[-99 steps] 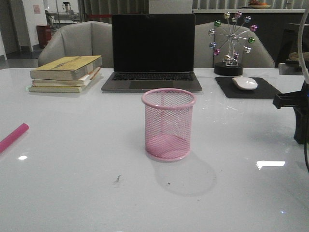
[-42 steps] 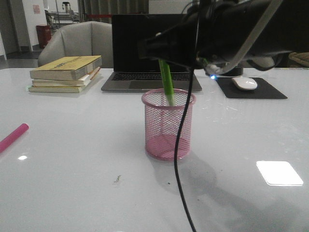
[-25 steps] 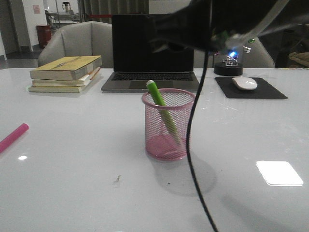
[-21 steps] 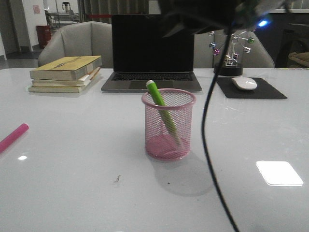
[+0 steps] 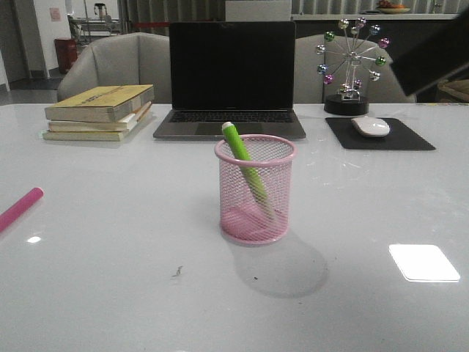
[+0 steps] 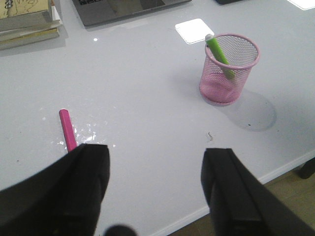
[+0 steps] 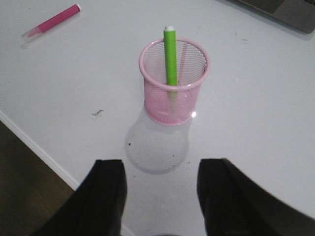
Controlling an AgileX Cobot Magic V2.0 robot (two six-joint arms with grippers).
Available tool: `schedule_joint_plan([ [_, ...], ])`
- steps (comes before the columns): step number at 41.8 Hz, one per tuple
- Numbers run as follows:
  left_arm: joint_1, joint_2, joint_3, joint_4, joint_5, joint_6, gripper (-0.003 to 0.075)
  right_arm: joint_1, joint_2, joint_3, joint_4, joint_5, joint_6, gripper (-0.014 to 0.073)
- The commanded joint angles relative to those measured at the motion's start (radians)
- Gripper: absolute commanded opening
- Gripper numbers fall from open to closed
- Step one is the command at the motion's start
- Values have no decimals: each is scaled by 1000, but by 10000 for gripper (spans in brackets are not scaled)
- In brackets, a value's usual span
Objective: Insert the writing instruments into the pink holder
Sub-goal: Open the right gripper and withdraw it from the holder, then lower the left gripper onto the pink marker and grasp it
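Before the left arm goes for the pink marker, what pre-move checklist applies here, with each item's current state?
1. Green marker seated in the pink holder: ok, leaning against the rim.
2. Holder upright on the table: ok.
3. Pink marker reachable: ok, lying flat near the table's left edge, apart from the books.
4. Left hand ready to grasp: ok, open and empty.
5. Right hand out of the way: ok, open, pulled back above the holder.
6. Room left in the holder: ok, only one marker inside.
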State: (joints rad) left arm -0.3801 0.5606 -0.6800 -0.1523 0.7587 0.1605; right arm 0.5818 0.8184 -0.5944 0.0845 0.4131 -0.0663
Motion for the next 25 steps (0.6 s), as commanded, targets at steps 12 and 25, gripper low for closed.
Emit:
schedule_joint_plan([
  [12,119,315,-61,74,-122,-64,455,-4,-85,7,-14,-44,-7,454],
  [25,236,737,-219,48,-175,-64,455,-4,-85,7,-14,-40,-7,454],
])
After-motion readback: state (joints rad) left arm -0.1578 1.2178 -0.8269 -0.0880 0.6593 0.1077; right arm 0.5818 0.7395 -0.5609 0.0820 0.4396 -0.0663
